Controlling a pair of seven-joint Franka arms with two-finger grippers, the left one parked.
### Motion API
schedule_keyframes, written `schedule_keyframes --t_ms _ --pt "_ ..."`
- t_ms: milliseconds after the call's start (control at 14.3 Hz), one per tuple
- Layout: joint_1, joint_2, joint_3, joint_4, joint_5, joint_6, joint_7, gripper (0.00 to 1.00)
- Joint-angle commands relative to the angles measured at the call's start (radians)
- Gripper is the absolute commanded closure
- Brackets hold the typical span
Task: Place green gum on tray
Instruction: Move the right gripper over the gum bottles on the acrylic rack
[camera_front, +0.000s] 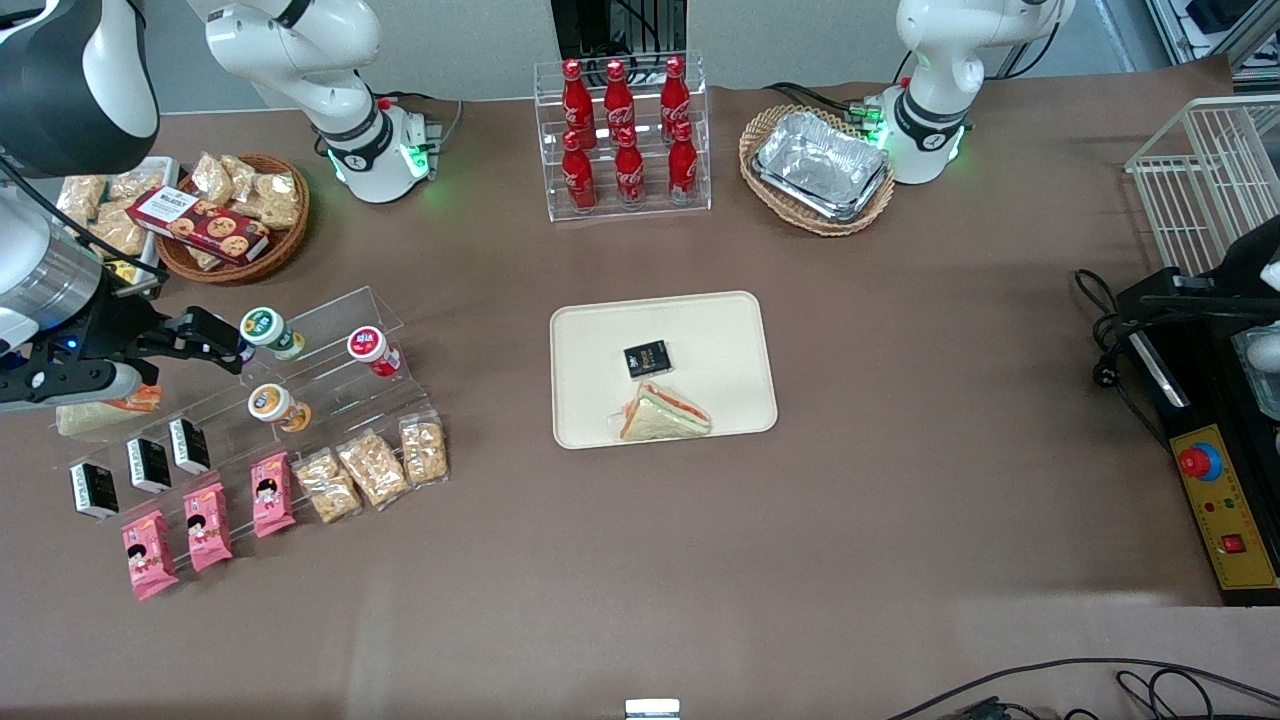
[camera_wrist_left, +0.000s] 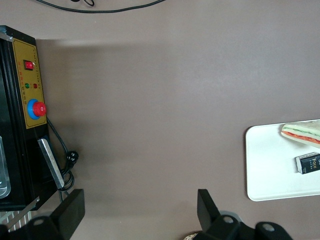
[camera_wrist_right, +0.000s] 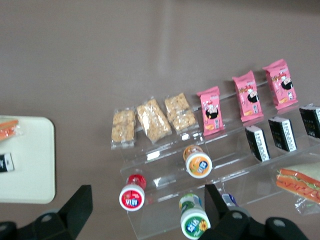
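- The green gum (camera_front: 270, 331) lies tipped on the top step of a clear acrylic riser (camera_front: 330, 380), its round green-and-white lid facing up and outward; it is well apart from the tray (camera_front: 600, 330), toward the working arm's end of the worktop (camera_front: 900, 450).
- The claw (camera_front: 222, 340) hovers well above the bottle's level, fingers spread wide and gripping nothing — in the right wrist view the green gum (camera_wrist_right: 193, 220) sits between the two dark fingers (camera_wrist_right: 75, 207), not yet touched.
- Handling, as a judgement: a small rigid plastic bottle, light, with a smooth label that could slip. Being round and lying on a sloped step, it may roll or skid if nudged on one side only.
- Best hold looks to be across the cylindrical body just below the lid, pads on two facing sides — the lid's wider edge would then help stop it sliding out.
- Neighbours to mind: the red-lidded bottle (camera_front: 372, 350) one step lower, and the orange-lidded bottle (camera_front: 275, 405) on that same step, nearer the front camera.
- The tray already carries a wrapped sandwich (camera_front: 662, 415) and a small black packet (camera_front: 647, 359); its bare part lies toward the working arm.
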Motion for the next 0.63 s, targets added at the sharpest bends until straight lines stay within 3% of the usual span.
schedule_keyframes --t_ms 0,558 --pt "-0.006 -0.03 0.004 -0.015 -0.009 -0.091 -0.113 0.0" --pt "-0.004 -0.199 -0.007 -0.156 -0.009 -0.102 -0.156 0.0"
